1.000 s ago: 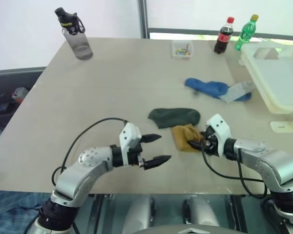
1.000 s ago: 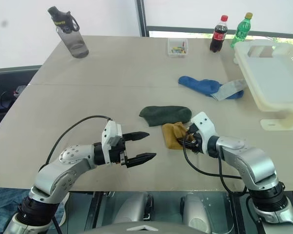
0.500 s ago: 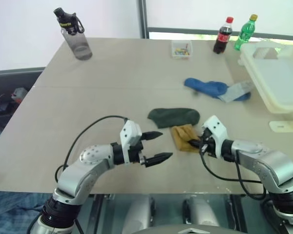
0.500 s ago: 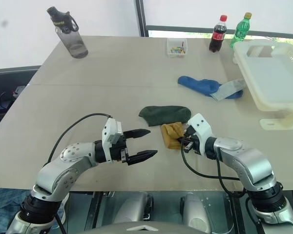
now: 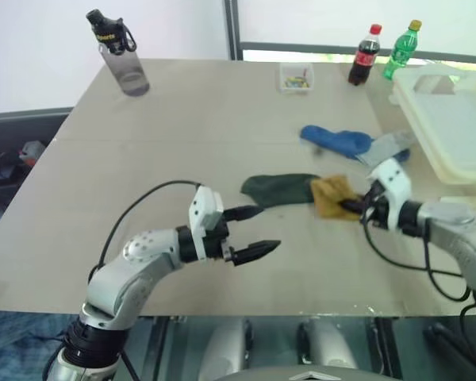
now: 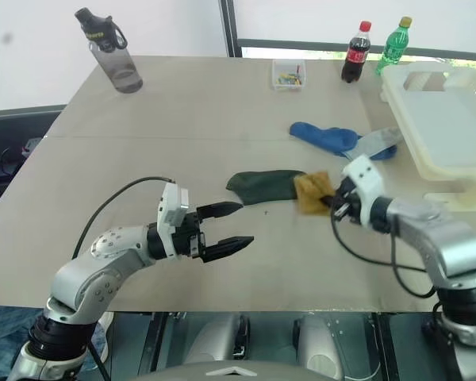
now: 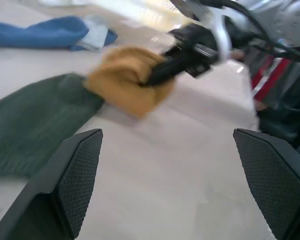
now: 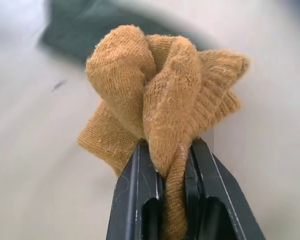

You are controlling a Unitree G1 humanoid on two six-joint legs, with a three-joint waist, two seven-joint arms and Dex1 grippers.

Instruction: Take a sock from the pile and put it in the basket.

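Now the right gripper [image 6: 339,204] is pinched tight on the yellow sock [image 6: 311,190], and a bunched fold of the knit sits squeezed between its two black fingers [image 8: 140,195]. The sock hangs from that grip just beside the dark green sock [image 6: 263,184], and it looks lifted off the worktop [image 6: 182,119], though I cannot tell if its low edge brushes the top. Holding it by a thick fold makes sense, because a soft sock would slip out of a thin pinch. The blue sock [image 6: 324,136] and a pale grey sock [image 6: 374,144] lie farther back, which with the dark green sock is what is left of the pile. The white basket [image 6: 440,119] waits at the right edge of the worktop, well apart from the held sock, so the sock must next be carried over there. The left gripper [image 6: 222,229] hangs with its fingers spread wide and holds nothing. It sits off to the side, likely to keep out of the way. A water bottle [image 6: 111,51], two drink bottles [image 6: 354,52] and a small clear box [image 6: 289,73] stand at the far end, away from the path.
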